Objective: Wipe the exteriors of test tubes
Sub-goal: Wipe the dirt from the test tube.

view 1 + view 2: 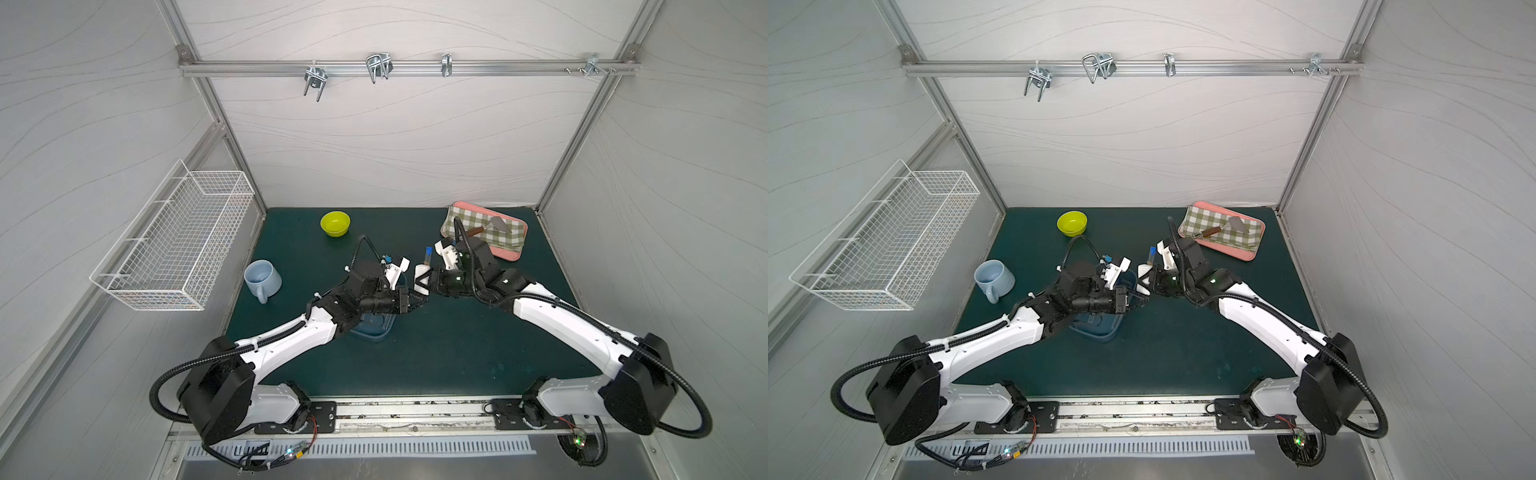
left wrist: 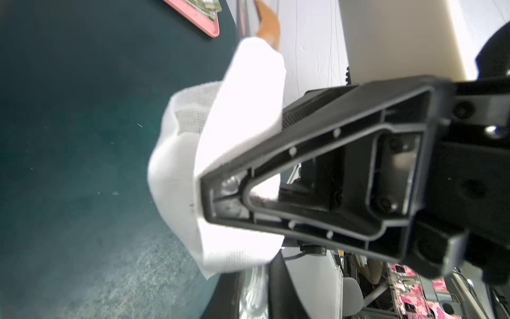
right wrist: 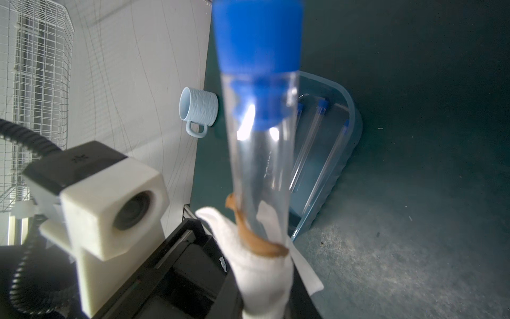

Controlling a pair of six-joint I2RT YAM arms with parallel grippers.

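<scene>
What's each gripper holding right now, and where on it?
Left gripper: shut on the bare bottom end of the tube, below the wipe. Right gripper: shut on the wipe, which wraps the tube at its lower part.

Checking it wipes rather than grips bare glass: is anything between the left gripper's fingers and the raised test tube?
No. A white cloth wraps the lower part of the test tube, lying between the right gripper and the glass; the capped upper part is bare.
</scene>
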